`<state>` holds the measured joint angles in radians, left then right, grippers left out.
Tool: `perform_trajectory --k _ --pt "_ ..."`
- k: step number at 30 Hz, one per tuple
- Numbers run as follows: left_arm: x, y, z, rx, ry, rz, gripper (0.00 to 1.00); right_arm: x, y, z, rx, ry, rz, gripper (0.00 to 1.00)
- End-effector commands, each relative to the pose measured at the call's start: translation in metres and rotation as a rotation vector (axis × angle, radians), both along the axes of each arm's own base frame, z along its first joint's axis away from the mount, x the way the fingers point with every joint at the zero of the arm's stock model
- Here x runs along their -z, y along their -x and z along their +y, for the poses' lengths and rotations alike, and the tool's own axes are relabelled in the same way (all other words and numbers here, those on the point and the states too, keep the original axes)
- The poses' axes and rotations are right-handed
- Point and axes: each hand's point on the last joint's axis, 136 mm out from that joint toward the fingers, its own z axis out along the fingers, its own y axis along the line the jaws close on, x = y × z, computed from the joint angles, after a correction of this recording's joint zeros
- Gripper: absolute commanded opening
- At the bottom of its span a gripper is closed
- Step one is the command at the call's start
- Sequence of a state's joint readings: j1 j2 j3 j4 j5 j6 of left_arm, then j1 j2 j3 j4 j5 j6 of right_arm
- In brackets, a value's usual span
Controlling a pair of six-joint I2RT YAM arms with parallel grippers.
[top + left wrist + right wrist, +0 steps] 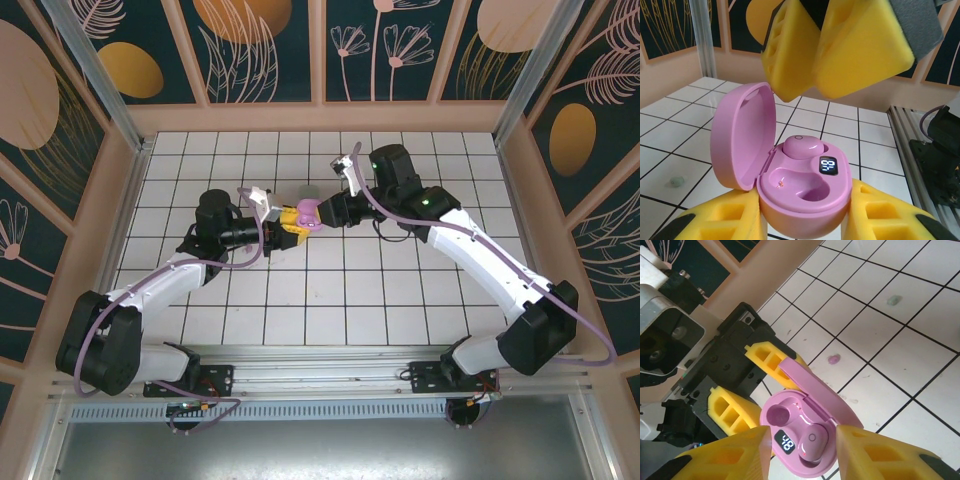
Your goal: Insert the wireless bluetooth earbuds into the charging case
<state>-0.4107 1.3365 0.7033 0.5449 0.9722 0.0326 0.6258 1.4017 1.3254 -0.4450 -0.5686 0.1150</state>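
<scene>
A pink charging case is held level between the yellow fingers of my left gripper, which is shut on its base. Its lid stands open to the left. One pink earbud sits in the far socket beside the lit display; the near socket is bare. My right gripper hovers just above the case, open, with nothing between its fingers. The seated earbud lies below the gap. A loose pink earbud and a mint one lie on the tiles.
The white tiled floor is fenced by a wooden wall at the back and sides. Both arms meet near the middle of the floor, around the case. A metal rail runs along the near edge.
</scene>
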Motion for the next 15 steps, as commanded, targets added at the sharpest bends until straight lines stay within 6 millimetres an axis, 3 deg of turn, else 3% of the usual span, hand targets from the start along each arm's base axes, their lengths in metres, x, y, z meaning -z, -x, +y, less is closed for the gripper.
perform_trajectory --k 1,15 --pt "-0.014 0.009 -0.006 0.066 0.017 -0.049 0.06 -0.033 0.001 0.003 -0.020 -0.085 -0.050 0.39" --pt "-0.017 -0.002 -0.009 0.038 0.032 -0.003 0.04 -0.049 0.019 -0.008 -0.022 -0.108 -0.065 0.40"
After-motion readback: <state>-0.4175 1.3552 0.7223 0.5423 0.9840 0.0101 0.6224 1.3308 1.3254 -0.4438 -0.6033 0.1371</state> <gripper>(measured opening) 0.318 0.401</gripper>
